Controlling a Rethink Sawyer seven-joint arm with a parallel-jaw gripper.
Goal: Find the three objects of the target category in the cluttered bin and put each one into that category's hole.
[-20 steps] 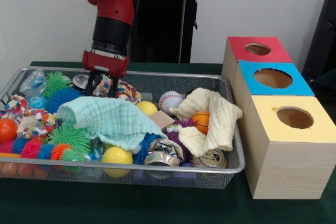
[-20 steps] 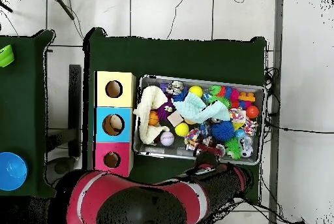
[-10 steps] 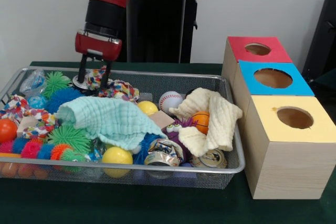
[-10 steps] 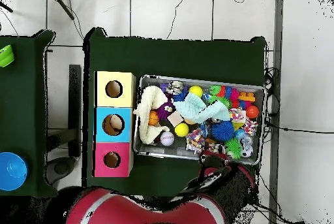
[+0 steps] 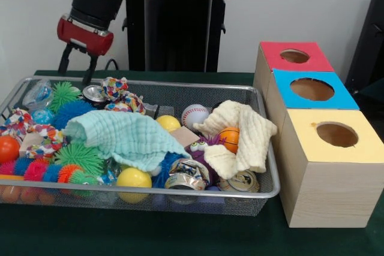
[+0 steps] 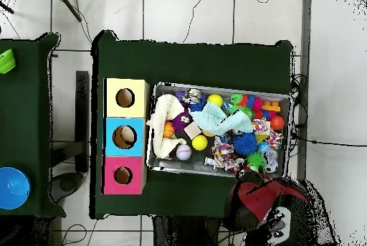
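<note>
Empty red-and-black gripper (image 5: 76, 70), fingers apart, hovers above the silver wire-mesh bin (image 5: 180, 192); likely needs cloths below moved, since few toy animals show.

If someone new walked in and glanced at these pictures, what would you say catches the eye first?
Probably the silver wire-mesh basket, crammed with bright spiky balls, yellow balls, crushed cans, a pale turquoise cloth and a cream cloth. Next, the row of three pale wooden boxes on its right in the front view, topped red, blue and yellow. The red-and-black gripper hangs open above the basket's far left corner.
</note>
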